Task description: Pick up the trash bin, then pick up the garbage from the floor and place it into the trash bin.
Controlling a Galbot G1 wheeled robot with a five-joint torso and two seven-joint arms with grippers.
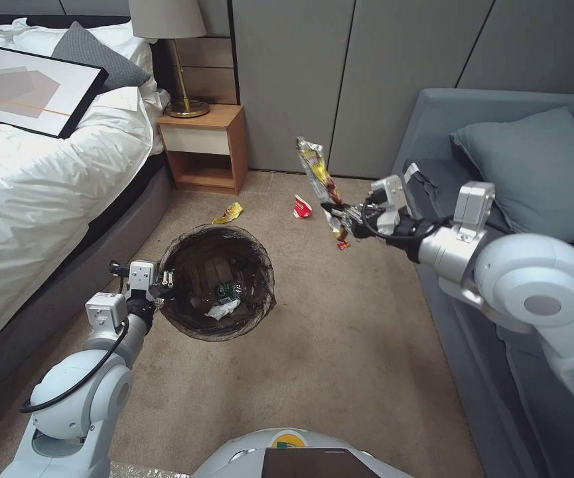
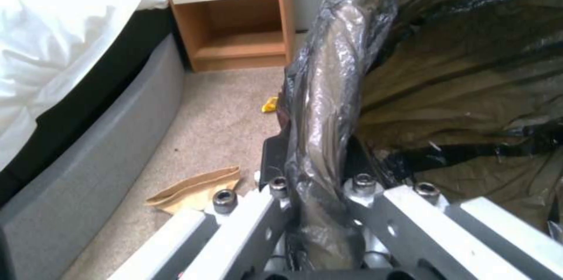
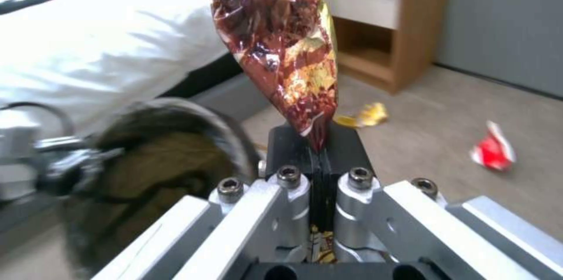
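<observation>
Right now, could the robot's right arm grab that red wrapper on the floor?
Probably not yet: its right end effector is already shut on a snack bag, held up above the carpet. The red wrapper itself lies unobstructed.

Left end effector (image 1: 167, 279) grips bin (image 1: 260, 302); right end effector (image 1: 340, 216) grips wrapper (image 1: 318, 176).

bin (image 1: 187, 318): 1 | wrappers on floor (image 1: 340, 345) past bin: 2, yellow (image 1: 228, 212), red (image 1: 302, 207) | held wrapper (image 1: 320, 178): 1 | paper bag (image 2: 196, 188) by bin: 1
</observation>
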